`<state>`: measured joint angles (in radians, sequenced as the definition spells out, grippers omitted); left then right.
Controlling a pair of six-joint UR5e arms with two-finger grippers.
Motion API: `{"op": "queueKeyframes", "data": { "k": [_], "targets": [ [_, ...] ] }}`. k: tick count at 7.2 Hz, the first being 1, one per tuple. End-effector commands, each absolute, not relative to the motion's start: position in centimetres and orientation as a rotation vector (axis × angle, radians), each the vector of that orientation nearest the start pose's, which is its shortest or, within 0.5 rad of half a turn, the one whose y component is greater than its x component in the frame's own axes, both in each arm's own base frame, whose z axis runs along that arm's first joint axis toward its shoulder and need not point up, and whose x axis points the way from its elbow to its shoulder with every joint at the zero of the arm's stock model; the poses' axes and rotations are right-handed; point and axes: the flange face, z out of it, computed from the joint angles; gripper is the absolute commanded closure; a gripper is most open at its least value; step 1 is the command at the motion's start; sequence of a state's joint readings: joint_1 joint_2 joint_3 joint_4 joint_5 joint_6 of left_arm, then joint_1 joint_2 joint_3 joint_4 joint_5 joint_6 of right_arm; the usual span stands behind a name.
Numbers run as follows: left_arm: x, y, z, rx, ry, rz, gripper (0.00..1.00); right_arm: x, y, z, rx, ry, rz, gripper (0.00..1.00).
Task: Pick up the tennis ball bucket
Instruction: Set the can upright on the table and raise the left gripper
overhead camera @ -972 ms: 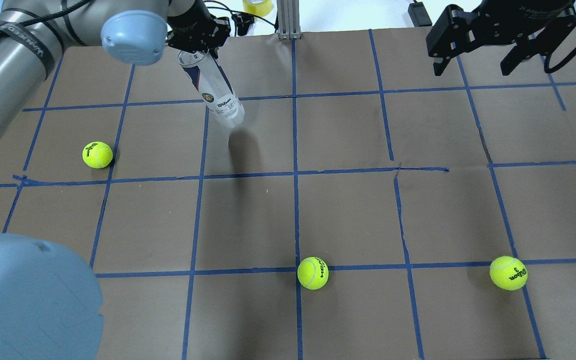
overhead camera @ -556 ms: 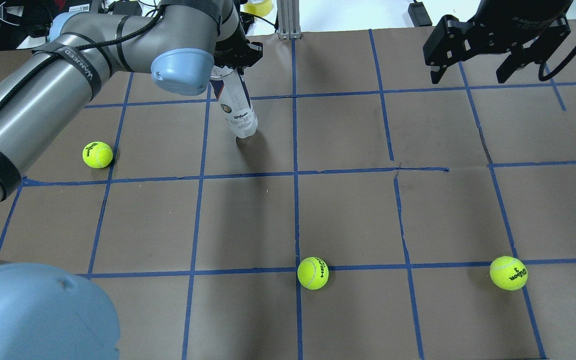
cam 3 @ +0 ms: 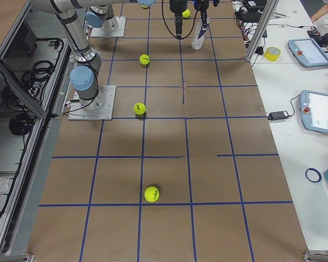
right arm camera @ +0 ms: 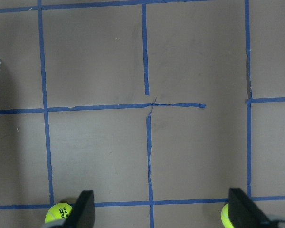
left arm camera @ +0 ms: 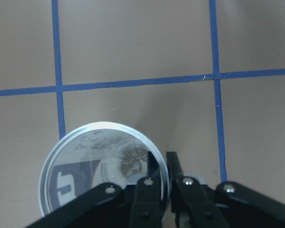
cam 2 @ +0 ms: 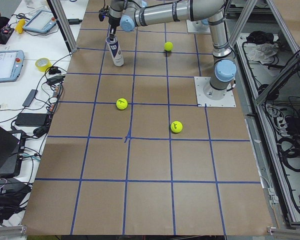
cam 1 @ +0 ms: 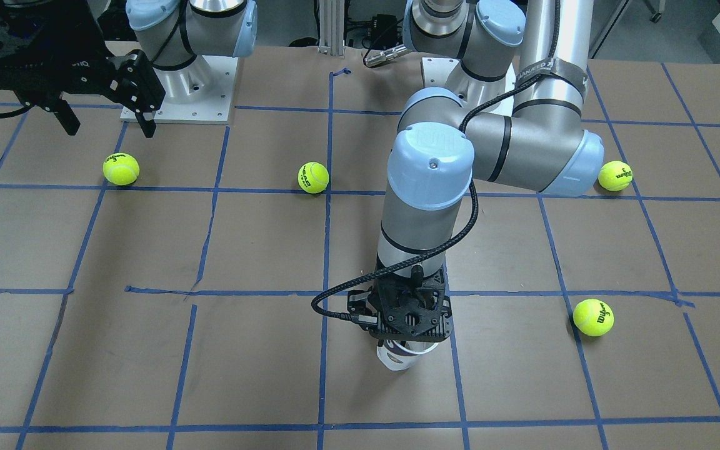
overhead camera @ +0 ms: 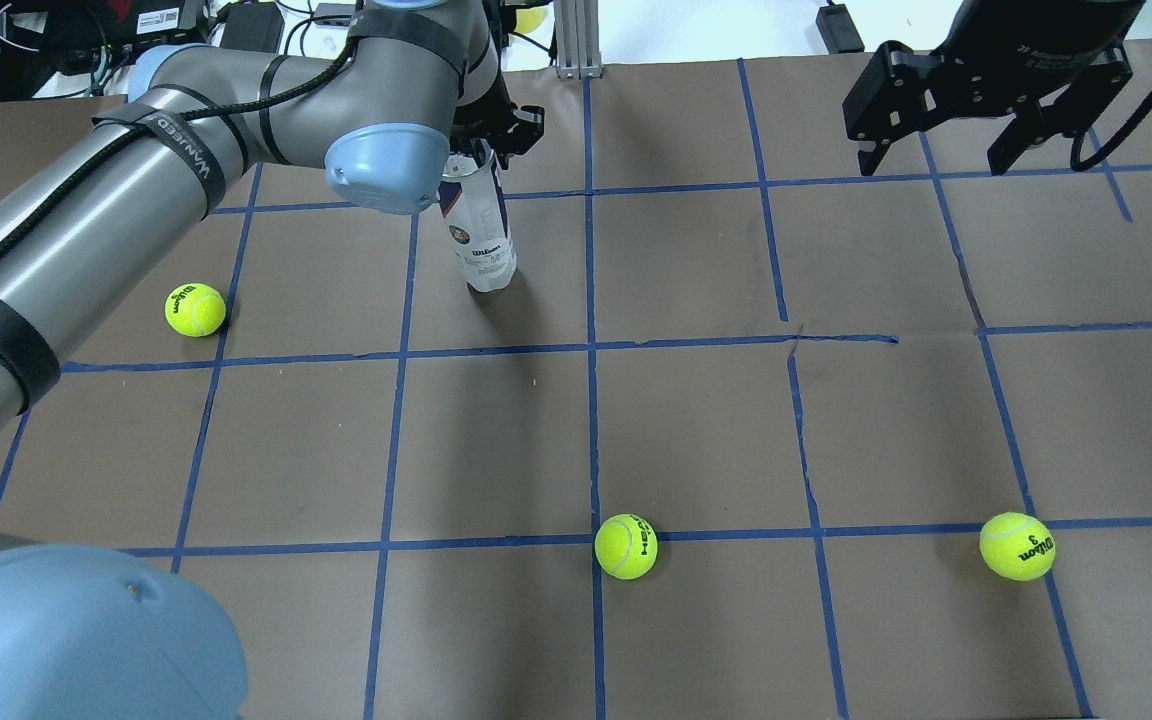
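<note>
Silver arms (overhead camera: 86,230), pale-blue joint caps (cam 1: 432,165), black cables (cam 1: 474,209)

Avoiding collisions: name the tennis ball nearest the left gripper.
The tennis ball on the robot's far left, level with the left gripper; other three lie farther.

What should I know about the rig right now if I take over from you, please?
Left end effector: opening to release the tube, still at its top rim from above.
Right end effector: open and empty, held above the table, away from the tube.
Tube: nearly upright with a slight lean; its base looks at or just above the table, and I cannot tell which.
Tennis balls: four lie loose on the table, all apart from the tube.
Done: the grip on the tube.
Left: release the tube on the table and move the gripper away.
</note>
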<state>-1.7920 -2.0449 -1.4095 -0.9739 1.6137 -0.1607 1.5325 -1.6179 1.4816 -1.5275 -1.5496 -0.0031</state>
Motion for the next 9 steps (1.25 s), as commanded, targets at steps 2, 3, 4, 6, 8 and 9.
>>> {"op": "queueKeyframes", "data": {
  "k": [2,3,4,6,8,9],
  "targets": [
    [-27.7,-62.8,40.5,0.084,3.121,-0.432,0.00,11.7,-48.2,55.0,0.049,3.120,-0.144,0.00],
    [-26.8,-62.0,43.9,0.067,3.114,-0.376,0.00,11.7,-48.2,55.0,0.049,3.120,-0.142,0.00],
    [-25.1,-61.0,47.3,0.040,3.109,-0.323,0.00,11.7,-48.2,55.0,0.049,3.119,-0.142,0.00],
    [-16.5,-60.3,49.6,0.008,3.098,-0.173,0.00,11.7,-48.3,54.9,0.042,3.119,-0.142,0.00],
    [-12.7,-57.3,51.9,-0.064,3.097,-0.113,0.00,11.7,-48.2,54.9,0.042,3.119,-0.140,0.00],
    [-12.3,-55.5,52.8,-0.156,3.089,-0.131,0.00,11.7,-48.3,54.8,0.039,3.119,-0.137,0.00]
  ]
}}
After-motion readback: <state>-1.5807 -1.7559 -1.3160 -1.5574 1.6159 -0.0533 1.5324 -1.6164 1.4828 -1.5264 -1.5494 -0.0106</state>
